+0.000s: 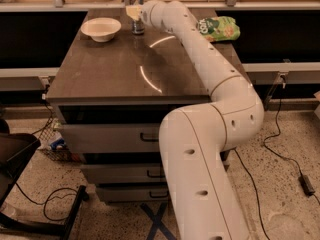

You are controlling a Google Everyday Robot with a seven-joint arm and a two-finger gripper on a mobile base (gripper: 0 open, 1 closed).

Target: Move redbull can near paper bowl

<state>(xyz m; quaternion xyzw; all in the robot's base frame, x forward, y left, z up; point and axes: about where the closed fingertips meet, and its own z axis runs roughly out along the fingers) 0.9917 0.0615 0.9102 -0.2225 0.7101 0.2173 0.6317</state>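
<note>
Upright redbull can (137, 28) stands between the claw's fingers, near paper bowl (101, 35).

The claw (134, 14) sits at the far edge of a dark glossy desk (105, 69); drawers (110, 134) stack below it, nearer the camera, over speckled floor (285, 199) with black cables (265, 136).

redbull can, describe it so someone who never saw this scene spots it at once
Look to the far edge of the dark table over the drawers. Just right of the white bowl, between the gripper's fingers at the tip of the arm, stands the can. It alone is slim, tall and metallic: the bowl is wide and shallow, the green bag lies flat farther right.
</note>
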